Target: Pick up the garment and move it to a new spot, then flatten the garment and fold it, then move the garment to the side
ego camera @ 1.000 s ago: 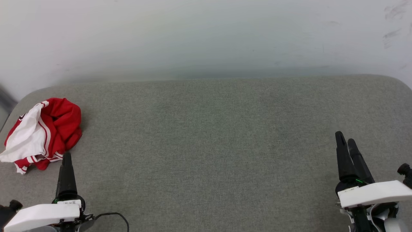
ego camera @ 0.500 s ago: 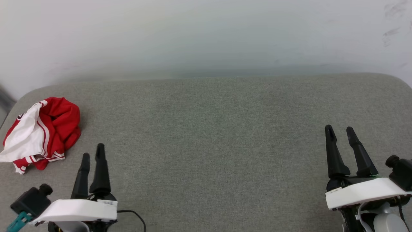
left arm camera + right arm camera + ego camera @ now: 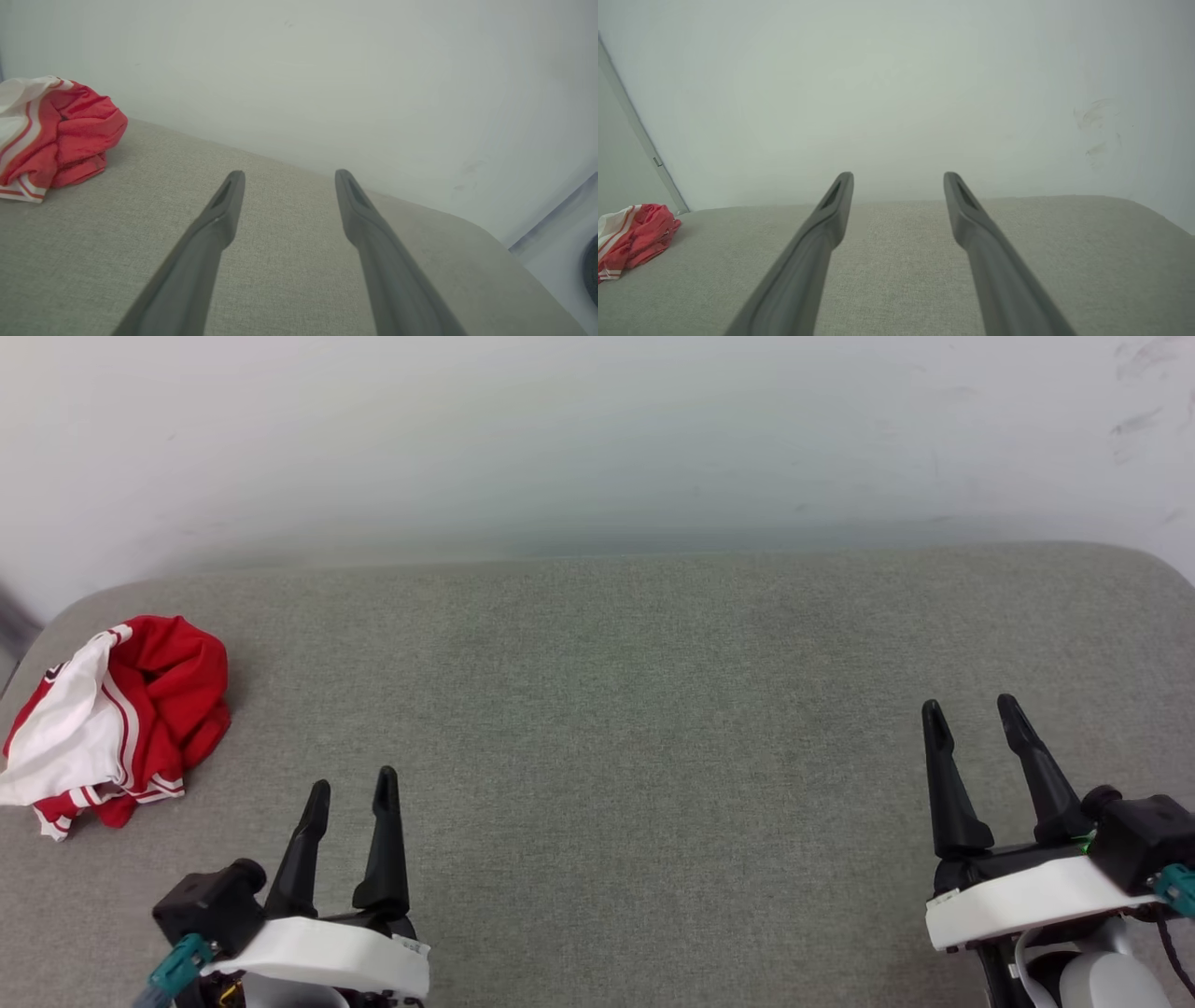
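The garment point(image 3: 117, 714) lies crumpled in a red and white heap at the far left of the grey cushioned surface point(image 3: 616, 728); its letters are hidden in the folds. It also shows at the upper left of the left wrist view, garment point(image 3: 51, 135), and small at the left edge of the right wrist view, garment point(image 3: 630, 238). My left gripper point(image 3: 353, 789) hovers open near the front edge, well right of the heap and apart from it. Far to the right, my right gripper point(image 3: 971, 714) is open too, with nothing between its fingers.
A pale wall point(image 3: 597, 439) rises directly behind the surface. The surface's rounded left corner lies just beyond the garment, and its right corner point(image 3: 1158, 569) curves off at the far right. A wide stretch of bare grey fabric spreads between the two grippers.
My left gripper has swung right, away from the garment, and its fingers have stayed open. The right gripper has stayed open as well and shifted slightly left. The garment has stayed put.
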You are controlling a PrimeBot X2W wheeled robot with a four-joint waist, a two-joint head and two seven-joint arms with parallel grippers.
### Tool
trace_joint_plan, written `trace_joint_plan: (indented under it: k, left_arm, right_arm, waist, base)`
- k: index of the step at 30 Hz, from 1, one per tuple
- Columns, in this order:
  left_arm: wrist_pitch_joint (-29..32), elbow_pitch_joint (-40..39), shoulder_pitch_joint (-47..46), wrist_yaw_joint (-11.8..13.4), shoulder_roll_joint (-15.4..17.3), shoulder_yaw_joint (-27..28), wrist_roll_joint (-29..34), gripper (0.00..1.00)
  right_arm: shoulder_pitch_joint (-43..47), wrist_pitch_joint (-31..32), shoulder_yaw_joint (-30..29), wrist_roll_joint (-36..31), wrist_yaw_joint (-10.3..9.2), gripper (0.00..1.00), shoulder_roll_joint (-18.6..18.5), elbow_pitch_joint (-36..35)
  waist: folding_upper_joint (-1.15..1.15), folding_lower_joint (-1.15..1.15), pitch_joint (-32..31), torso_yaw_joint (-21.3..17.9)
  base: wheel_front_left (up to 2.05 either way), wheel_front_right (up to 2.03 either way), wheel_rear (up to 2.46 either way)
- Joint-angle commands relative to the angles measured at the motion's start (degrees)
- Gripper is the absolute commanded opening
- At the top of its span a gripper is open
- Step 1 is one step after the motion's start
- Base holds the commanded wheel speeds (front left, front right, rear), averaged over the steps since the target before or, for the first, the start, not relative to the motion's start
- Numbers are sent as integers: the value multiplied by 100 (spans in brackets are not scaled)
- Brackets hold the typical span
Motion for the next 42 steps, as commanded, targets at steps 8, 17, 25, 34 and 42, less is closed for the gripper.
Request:
trace_joint_plan:
  k: [8,17,25,34,42]
  left_arm:
    - [-151,-67,26,296,230,-385,621,100]
    - [-272,-38,50,546,360,-637,1027,100]
    - [-370,-3,76,533,409,-792,1353,100]
    - [-473,-64,148,145,180,-468,1364,100]
    - [-555,34,226,-266,24,-102,1495,100]
  right_arm:
    - [-72,-149,37,-647,0,100,-2,67]
    - [-76,-273,60,-1241,0,100,-3,68]
    - [-79,-370,115,-1519,0,100,-3,25]
    - [-80,-472,103,-1429,-1,100,-2,16]
    - [-6,-559,140,-837,-1,100,-1,196]
  waist:
    - [0,0,36,-16]
    - [0,0,66,-21]
    - [0,0,82,-15]
    - [0,0,122,-23]
    - [0,0,107,-44]
  base:
    - [0,0,0]
    - [0,0,0]
    - [0,0,0]
    - [0,0,0]
    - [0,0,0]
